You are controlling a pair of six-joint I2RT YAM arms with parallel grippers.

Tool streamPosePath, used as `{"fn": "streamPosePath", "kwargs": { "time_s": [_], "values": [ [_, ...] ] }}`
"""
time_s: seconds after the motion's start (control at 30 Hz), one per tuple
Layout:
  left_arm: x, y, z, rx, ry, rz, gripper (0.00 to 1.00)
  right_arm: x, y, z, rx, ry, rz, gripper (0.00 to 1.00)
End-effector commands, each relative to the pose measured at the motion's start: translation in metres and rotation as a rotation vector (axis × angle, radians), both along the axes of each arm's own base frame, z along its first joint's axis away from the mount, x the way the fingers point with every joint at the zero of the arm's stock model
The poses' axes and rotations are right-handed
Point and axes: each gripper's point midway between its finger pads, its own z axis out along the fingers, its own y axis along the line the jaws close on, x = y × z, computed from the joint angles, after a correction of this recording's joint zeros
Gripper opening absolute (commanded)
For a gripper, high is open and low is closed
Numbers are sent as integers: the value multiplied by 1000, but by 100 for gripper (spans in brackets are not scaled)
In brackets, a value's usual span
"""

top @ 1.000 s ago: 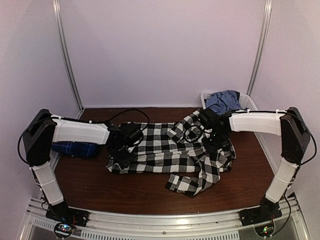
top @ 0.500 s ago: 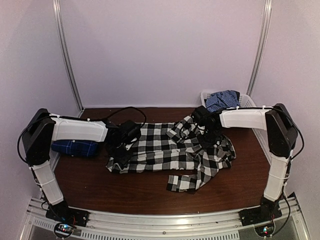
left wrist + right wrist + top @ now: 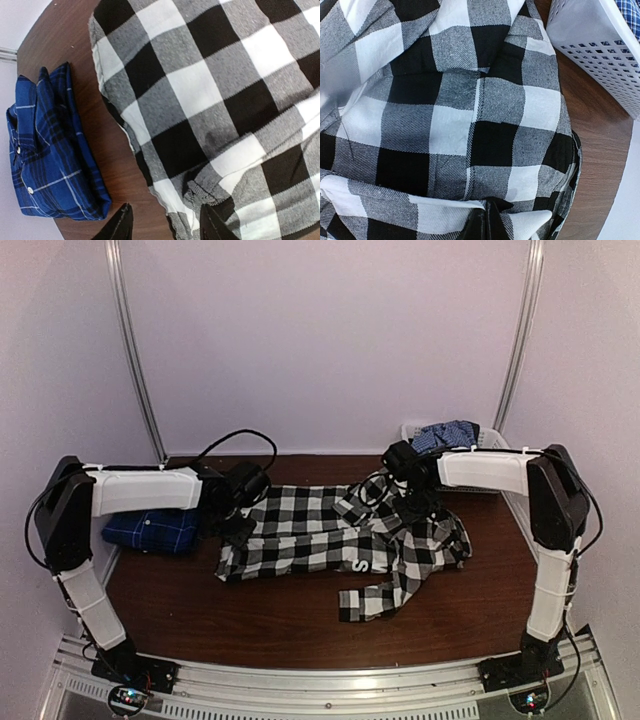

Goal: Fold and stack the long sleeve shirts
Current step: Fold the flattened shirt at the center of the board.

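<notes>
A black-and-white checked long sleeve shirt [image 3: 340, 540] lies spread across the middle of the table, one sleeve trailing toward the front and a white letter showing. A dark blue plaid shirt [image 3: 150, 530] lies folded at the left edge. My left gripper [image 3: 238, 523] hangs open just over the checked shirt's left hem [image 3: 215, 85], one finger above bare wood, the other above cloth, with nothing held; the folded blue shirt [image 3: 50, 160] is beside it. My right gripper [image 3: 415, 508] is shut, pinching a fold of the checked shirt [image 3: 450, 115] near its right side [image 3: 487, 226].
A white perforated basket [image 3: 492, 448] stands at the back right corner with blue checked cloth [image 3: 445, 438] in it; its wall [image 3: 590, 45] is close to my right gripper. Brown tabletop [image 3: 270, 615] shows in front of the shirt. Walls enclose three sides.
My left gripper has opened, let go of the shirt's left edge and drawn back up. The right gripper has pulled the checked shirt toward the back, flattening it.
</notes>
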Motion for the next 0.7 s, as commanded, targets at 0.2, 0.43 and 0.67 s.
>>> {"fn": "streamPosePath", "kwargs": {
  "time_s": [0.2, 0.43, 0.67],
  "values": [
    [33, 14, 3, 72, -73, 90, 48, 2, -13, -9, -41, -9, -19, 4],
    [27, -12, 25, -163, -116, 50, 49, 4, -14, 7, -10, -64, -33, 37],
    [5, -41, 29, -428, -97, -25, 52, -17, -22, 37, 112, -133, -76, 69]
  ]
}}
